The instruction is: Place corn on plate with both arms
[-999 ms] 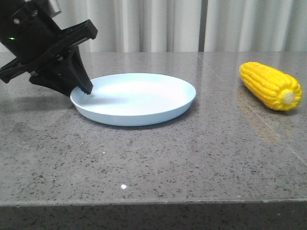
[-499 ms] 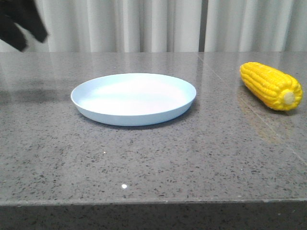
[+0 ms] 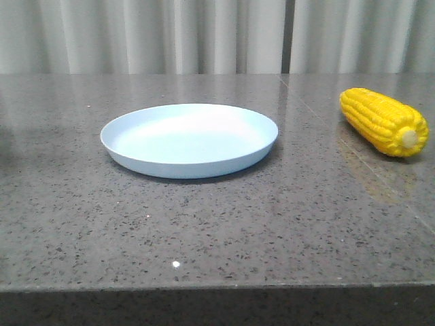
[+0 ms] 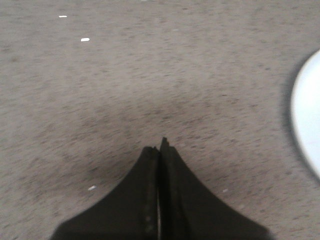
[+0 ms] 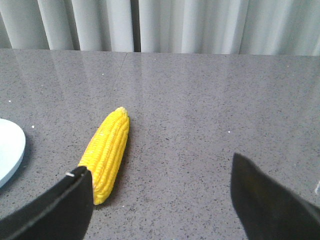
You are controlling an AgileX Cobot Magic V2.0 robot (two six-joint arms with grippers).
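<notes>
Starting the pickup, we judge: corn (image 3: 385, 121) lies right of frame on the desk (image 3: 217, 231), apart from the plate (image 3: 189, 139). Right end effector (image 5: 160, 200) released; left end effector (image 4: 160, 150) clenched, empty.

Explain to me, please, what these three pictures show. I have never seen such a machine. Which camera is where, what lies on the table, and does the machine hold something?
This is a robot with two arms, each ending in a two-fingered gripper. The front picture looks forward over a grey stone table. On it stand a pale blue plate, with nothing on it, and to its right a yellow corn cob, lying apart from the plate. No arm shows in that picture.

The other two pictures come from cameras on the wrists. The left gripper has its dark fingers pressed together over bare table, with only the plate's edge at the side. The right gripper is open wide, and the corn lies on the table ahead of it, close to one finger. Neither gripper holds anything.
</notes>
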